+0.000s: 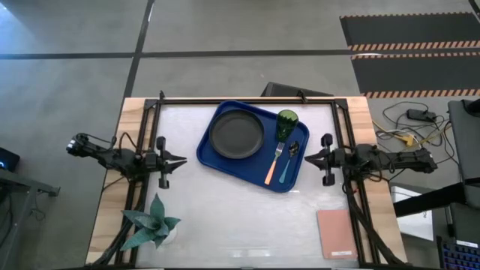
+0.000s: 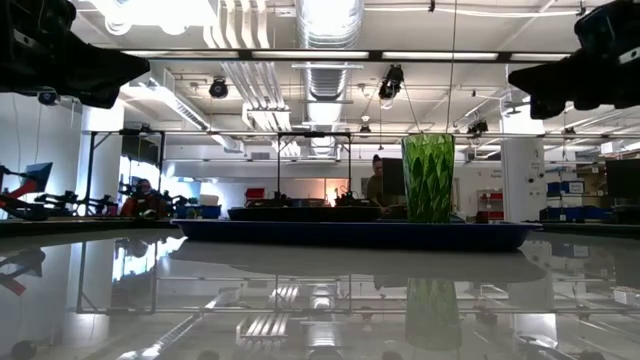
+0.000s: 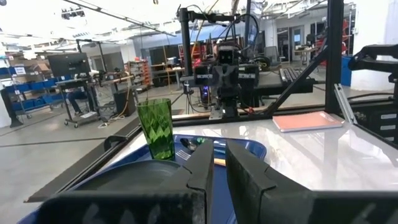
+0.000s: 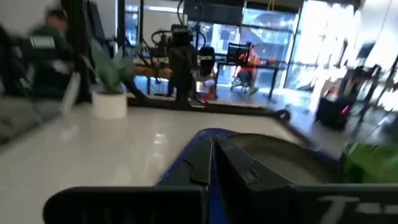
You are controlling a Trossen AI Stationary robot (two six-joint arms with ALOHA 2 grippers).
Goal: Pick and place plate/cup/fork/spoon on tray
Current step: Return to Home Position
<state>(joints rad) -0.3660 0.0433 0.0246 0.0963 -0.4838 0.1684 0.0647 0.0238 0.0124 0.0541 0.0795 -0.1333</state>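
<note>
From my overhead feed I see the blue tray (image 1: 251, 146) lying slightly askew on the far half of the table (image 1: 240, 217), between the two arms. The dark plate (image 1: 237, 133) sits on the tray's left part, and the green cup (image 1: 287, 121) stands upright at the tray's far right corner. Just on the near side of the cup, the fork (image 1: 274, 165) with its orange handle and the spoon (image 1: 289, 163) with its teal handle lie side by side on the tray, fork closer to the plate. My left gripper (image 1: 180, 161) waits off the tray's left edge, its fingers (image 3: 202, 171) drawn close together with only a thin gap, holding nothing. My right gripper (image 1: 309, 157) waits off the tray's right edge, fingers (image 4: 202, 163) pressed together, also empty. A spiky plant (image 1: 152, 225) stands at the near left, and a pink pad (image 1: 336, 234) lies at the near right.
</note>
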